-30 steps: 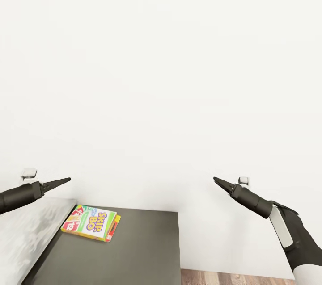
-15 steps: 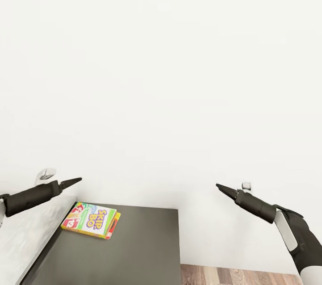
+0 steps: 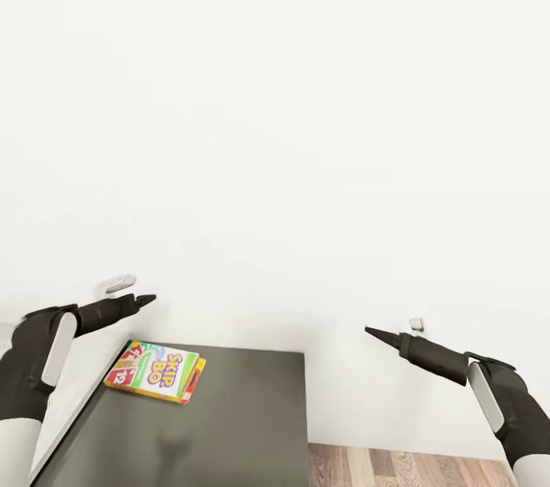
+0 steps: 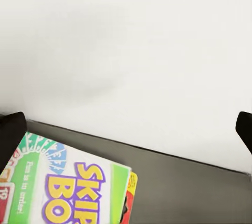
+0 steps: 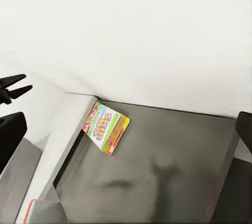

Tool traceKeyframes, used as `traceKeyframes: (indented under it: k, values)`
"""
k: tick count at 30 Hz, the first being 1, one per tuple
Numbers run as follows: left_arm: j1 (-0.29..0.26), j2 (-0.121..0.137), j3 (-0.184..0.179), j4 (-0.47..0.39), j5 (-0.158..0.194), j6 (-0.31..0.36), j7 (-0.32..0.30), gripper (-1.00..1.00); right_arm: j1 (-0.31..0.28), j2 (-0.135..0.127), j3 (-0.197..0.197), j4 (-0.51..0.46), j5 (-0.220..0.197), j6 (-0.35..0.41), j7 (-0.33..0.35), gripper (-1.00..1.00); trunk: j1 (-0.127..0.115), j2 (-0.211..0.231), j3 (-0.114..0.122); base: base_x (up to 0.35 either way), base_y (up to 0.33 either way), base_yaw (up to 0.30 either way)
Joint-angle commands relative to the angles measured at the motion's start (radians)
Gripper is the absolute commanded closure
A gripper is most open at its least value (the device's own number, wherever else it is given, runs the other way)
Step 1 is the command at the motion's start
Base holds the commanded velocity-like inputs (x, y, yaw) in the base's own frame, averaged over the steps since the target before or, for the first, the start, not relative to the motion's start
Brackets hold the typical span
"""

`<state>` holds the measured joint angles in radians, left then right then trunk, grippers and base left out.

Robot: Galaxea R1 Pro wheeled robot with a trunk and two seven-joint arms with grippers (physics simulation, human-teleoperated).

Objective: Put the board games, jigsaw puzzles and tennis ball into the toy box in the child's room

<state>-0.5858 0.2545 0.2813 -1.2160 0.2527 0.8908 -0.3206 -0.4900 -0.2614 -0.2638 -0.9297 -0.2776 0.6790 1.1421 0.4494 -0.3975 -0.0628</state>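
Nearest the camera, dark worktop [image 3: 214,426] carries the SKIP-BO board game [image 3: 156,380], flat, at its far left corner beside the light section. Left pincer [image 3: 145,299] hovers above it, prongs spread. Right pincer [image 3: 372,332] hangs well apart, also spread. White wall [image 3: 275,128] behind.

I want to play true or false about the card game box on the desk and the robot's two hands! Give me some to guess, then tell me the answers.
1. The Skip-Bo box lies flat on the dark desk top. True.
2. The left gripper is holding the box. False: it hangs in the air above the box, touching nothing.
3. The box sits in the middle of the dark top. False: it lies near the back corner, close to the light grey top.
4. The right gripper is in the air, off to the side of the desk. True.
5. A wood-plank floor shows beside the desk. True.
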Motion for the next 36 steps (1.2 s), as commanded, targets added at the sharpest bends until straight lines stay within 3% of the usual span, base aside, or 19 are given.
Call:
traceKeyframes:
  k: [1,8,11,14,16,22,25,32,36]
  values:
    - [-0.013,0.0,-0.004,0.019,-0.003,-0.003,0.006,-1.0,-0.001,0.0,0.0,0.0,-0.002,0.007,0.001,-1.0,0.001,-0.003,-0.004,0.0,0.0,0.0]
    - [-0.134,0.001,-0.049,0.229,-0.006,-0.057,0.095,-1.0,-0.002,-0.001,0.001,-0.001,0.02,0.008,-0.003,-1.0,0.001,-0.003,-0.015,0.0,0.0,0.0]
    - [-0.188,0.001,-0.061,0.32,-0.017,-0.089,0.124,-1.0,-0.002,-0.001,0.001,0.0,0.069,0.008,-0.012,-1.0,0.001,-0.003,-0.02,0.0,0.0,0.0]
    - [-0.246,0.001,-0.073,0.42,-0.054,-0.132,0.151,-1.0,-0.002,0.0,-0.004,0.001,0.142,0.006,-0.017,-1.0,0.001,-0.003,-0.025,0.0,0.0,0.001]
    - [-0.278,0.002,-0.076,0.469,-0.084,-0.149,0.158,-1.0,-0.002,0.0,-0.008,0.001,0.169,0.005,-0.018,-1.0,0.001,-0.003,-0.028,0.0,0.0,0.021]
    - [-0.322,0.002,-0.078,0.543,-0.151,-0.165,0.163,-1.0,-0.002,0.001,-0.01,0.002,0.195,0.002,-0.02,-1.0,0.001,-0.003,-0.038,0.0,0.0,0.049]
    - [-0.329,0.008,-0.08,0.553,-0.163,-0.166,0.158,-1.0,-0.002,0.001,-0.009,0.002,0.199,-0.001,-0.021,-1.0,0.001,-0.003,-0.043,0.0,0.0,0.06]
    - [-0.334,0.042,-0.081,0.56,-0.169,-0.164,0.081,-1.0,-0.002,-0.002,-0.007,0.002,0.202,-0.006,-0.022,-1.0,0.001,-0.003,-0.055,0.0,0.0,0.062]
    - [-0.334,0.085,-0.096,0.561,-0.172,-0.159,-0.075,-1.0,-0.002,-0.003,-0.006,0.002,0.203,-0.008,-0.022,-1.0,0.001,-0.003,-0.061,0.0,0.0,0.063]
